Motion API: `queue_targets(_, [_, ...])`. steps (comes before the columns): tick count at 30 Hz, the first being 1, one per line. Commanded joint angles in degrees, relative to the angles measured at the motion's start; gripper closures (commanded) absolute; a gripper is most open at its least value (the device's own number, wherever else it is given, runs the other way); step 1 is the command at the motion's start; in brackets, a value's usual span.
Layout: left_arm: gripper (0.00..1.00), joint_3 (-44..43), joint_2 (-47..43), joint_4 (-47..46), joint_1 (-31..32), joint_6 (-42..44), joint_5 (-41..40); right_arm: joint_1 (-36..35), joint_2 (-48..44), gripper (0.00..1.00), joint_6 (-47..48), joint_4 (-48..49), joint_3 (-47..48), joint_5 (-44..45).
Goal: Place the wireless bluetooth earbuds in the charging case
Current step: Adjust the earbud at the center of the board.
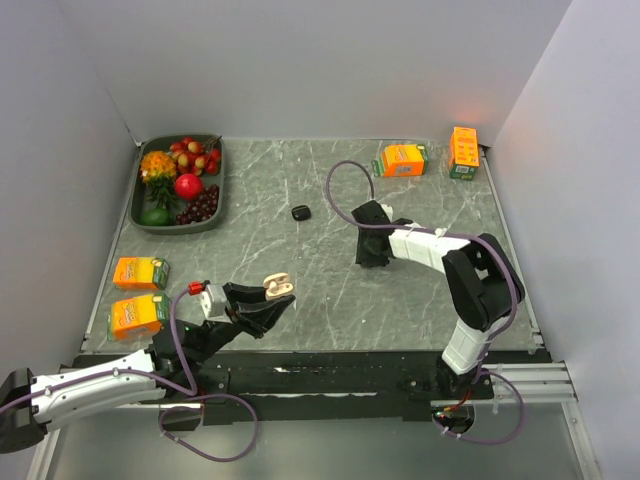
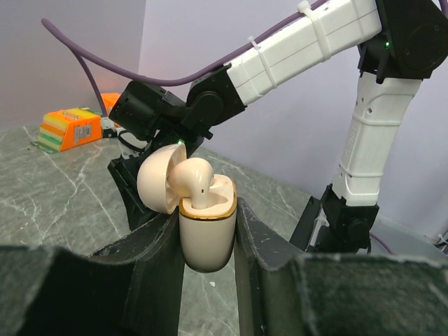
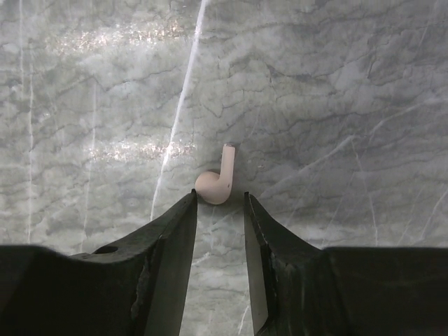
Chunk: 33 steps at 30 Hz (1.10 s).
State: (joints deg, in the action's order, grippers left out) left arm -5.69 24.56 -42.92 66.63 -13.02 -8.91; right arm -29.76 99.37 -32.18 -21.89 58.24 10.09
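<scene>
A: Pale walls close in a grey, marble-veined worktop (image 1: 420,310). There is a fruit tray (image 1: 172,229) at the far left, and orange cartons (image 1: 140,272) sit along the edges. Where's the charging case?

B: Off the surface. The left fingers (image 1: 265,303) are clamped on the body of the cream charging case (image 2: 208,241), one on each side. They hold it upright near the front of the worktop, with its lid (image 2: 155,182) swung open.

A: Anything in it?

B: One cream earbud (image 2: 192,178) stands in the case, with its stem down in a socket and its head above the gold rim. I can't tell whether it is pressed fully home.

A: And its partner?

B: The second cream earbud (image 3: 215,183) lies loose on the worktop, mid-table and well apart from the case. The right fingers (image 1: 372,258) hang right over it. They are apart and hold nothing, and their tips sit just short of the bud's round head. The left tip looks very close to the head, but I can't say that it touches.

A: So about halfway on that pair?

B: That's my reading. One bud is placed. The other is yet to be pinched, lifted, carried over to the case and dropped into the free socket. It is tiny beside those tips, so it could easily skid away.

A: Any black buds?

B: None that I can make out. A small black object (image 1: 300,212) sits farther back, but it's too small to identify.
</scene>
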Motion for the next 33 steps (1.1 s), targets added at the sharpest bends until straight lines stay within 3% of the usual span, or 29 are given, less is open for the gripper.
queue_targets(1, [0.99, -1.95, -0.39, -1.2, 0.25, -0.34, -0.06, -0.48, 1.79, 0.61, -0.95, 0.71, 2.49, 1.69])
queue_targets(13, [0.99, -2.13, -0.12, -1.03, 0.25, -0.34, 0.12, -0.39, 0.39, 0.82, 0.45, -0.43, 2.59, 2.75])
queue_targets(18, [0.99, -2.3, -0.03, -0.77, 0.25, -0.17, -0.14, -0.3, -5.94, 0.99, 1.51, -4.12, 3.45, -2.34])
queue_targets(25, [0.99, -1.87, -0.3, -1.29, 0.25, 0.45, -1.38, -0.13, -18.33, 1.0, 5.2, -11.06, 5.13, -9.47])
queue_targets(29, [0.99, -1.95, 1.02, -1.99, 0.25, 0.71, -1.2, 0.31, -17.55, 0.62, 9.58, -12.74, 6.18, -5.52])
queue_targets(33, [0.99, -2.3, 1.55, -2.0, 0.34, 0.54, -0.85, 1.63, -11.05, 0.58, 12.14, -14.41, 10.31, 0.36])
